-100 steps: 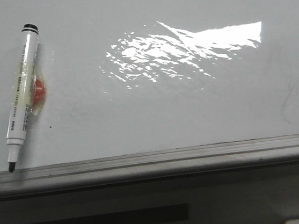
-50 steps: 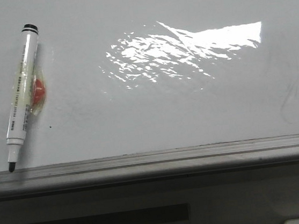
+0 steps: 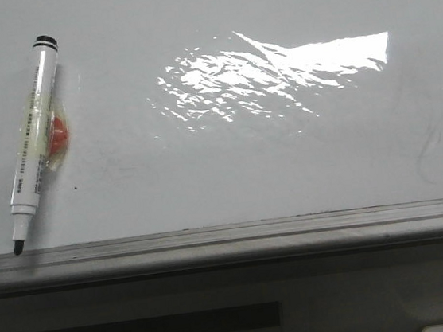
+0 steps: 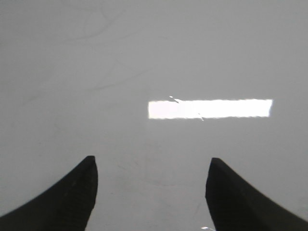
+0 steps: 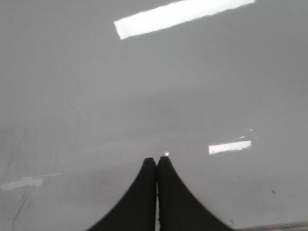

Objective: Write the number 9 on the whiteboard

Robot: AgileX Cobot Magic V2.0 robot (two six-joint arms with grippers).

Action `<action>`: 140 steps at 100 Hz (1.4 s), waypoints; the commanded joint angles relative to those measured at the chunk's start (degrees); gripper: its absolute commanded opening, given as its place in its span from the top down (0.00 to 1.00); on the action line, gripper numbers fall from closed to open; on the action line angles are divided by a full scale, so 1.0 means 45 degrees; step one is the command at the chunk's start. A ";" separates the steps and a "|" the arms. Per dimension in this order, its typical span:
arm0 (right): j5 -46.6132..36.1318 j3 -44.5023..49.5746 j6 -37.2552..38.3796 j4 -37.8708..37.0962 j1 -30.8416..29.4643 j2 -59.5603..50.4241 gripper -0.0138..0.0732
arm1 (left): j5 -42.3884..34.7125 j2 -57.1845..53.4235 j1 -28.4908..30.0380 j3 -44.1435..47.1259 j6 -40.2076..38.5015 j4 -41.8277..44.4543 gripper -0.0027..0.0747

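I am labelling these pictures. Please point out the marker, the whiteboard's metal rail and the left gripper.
marker (image 3: 36,137): front view, middle of its white barrel.
metal rail (image 3: 237,233): front view, grey strip along the whiteboard's near edge.
left gripper (image 4: 151,166): left wrist view, midway between the two spread fingertips.

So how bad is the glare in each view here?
Front view: a broad ragged glare patch on the glossy white-grey whiteboard. Left wrist view: one sharp bright bar. Right wrist view: two bars, soft focus.
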 commanded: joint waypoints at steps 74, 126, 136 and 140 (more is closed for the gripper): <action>-0.1070 -0.0480 -0.0015 -0.0009 0.0000 0.0267 0.91 | -0.3252 0.7705 -0.8697 -0.0557 -0.0111 -0.1920 0.40; -0.1014 -0.0480 -0.0015 -0.0009 0.0000 0.0267 0.91 | -0.3755 0.9643 -0.8697 -0.0557 -0.0111 -0.2984 0.47; -0.0932 -0.0480 -0.0015 -0.0009 0.0000 0.0267 0.91 | -0.4120 0.9920 -0.8697 -0.0557 -0.0111 -0.3081 0.57; -0.0814 -0.0480 -0.0015 0.0021 0.0000 0.0267 0.91 | -0.4125 1.0041 -0.8697 -0.0557 -0.0111 -0.3172 0.63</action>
